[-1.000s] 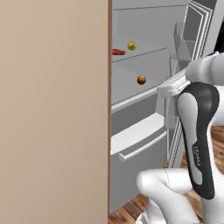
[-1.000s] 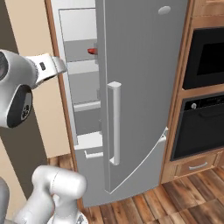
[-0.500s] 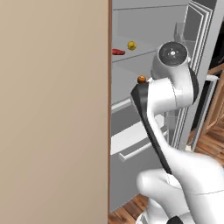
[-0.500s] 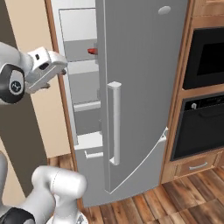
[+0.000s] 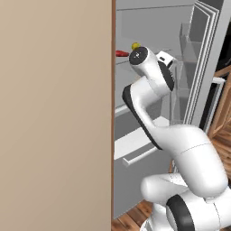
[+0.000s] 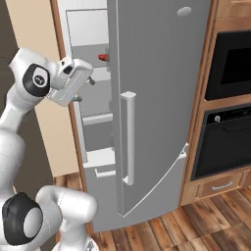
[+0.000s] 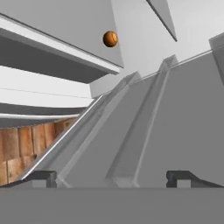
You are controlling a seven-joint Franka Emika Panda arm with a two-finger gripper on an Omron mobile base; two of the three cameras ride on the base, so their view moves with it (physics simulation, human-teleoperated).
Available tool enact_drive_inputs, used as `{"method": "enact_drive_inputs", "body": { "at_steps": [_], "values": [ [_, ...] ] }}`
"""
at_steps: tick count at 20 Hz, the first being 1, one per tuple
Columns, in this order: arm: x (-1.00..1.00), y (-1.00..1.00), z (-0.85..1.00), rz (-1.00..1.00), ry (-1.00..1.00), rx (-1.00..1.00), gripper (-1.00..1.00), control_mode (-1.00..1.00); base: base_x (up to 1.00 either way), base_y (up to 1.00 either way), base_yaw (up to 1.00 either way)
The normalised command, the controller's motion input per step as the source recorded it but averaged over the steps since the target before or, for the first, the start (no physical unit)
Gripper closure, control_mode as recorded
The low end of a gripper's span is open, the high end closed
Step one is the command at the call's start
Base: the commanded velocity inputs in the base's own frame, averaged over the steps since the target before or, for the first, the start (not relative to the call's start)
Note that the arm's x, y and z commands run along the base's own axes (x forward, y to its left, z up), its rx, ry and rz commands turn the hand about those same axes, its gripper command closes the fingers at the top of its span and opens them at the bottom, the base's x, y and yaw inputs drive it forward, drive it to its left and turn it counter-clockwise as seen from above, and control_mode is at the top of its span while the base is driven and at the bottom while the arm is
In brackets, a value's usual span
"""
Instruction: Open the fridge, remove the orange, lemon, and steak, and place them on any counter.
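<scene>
Hand view shows the small round orange ball (image 7: 110,39) on a grey inner shelf (image 7: 65,52) of the open brushed-steel fridge (image 6: 157,98); the hand (image 7: 113,176), fingers wide and empty, has swung up toward it, ready to reach.

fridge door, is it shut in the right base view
No, the fridge door stands swung open, showing the steak on a shelf inside.

Left base view peers from behind a tan panel (image 5: 54,113) into the open fridge (image 5: 149,27), arm close in front. Right base view faces the fridge's swung-out door (image 6: 157,98), oven (image 6: 228,98) beside it. Both share the shelves. Hand view sits tilted, close inside.
</scene>
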Motion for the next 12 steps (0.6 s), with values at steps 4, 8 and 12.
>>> {"method": "enact_drive_inputs", "body": {
  "at_steps": [4, 8, 12],
  "values": [
    [0.67, -0.48, -0.45, 0.0, 0.0, -0.08, -1.0, -1.0, 0.0, 0.0, 0.0],
    [0.42, -0.64, -0.62, 0.0, 0.0, -0.08, -1.0, -1.0, 0.0, 0.0, 0.0],
    [0.32, -0.65, -0.61, 0.0, 0.0, -0.06, -1.0, -1.0, 0.0, 0.0, 0.0]
  ]
}}
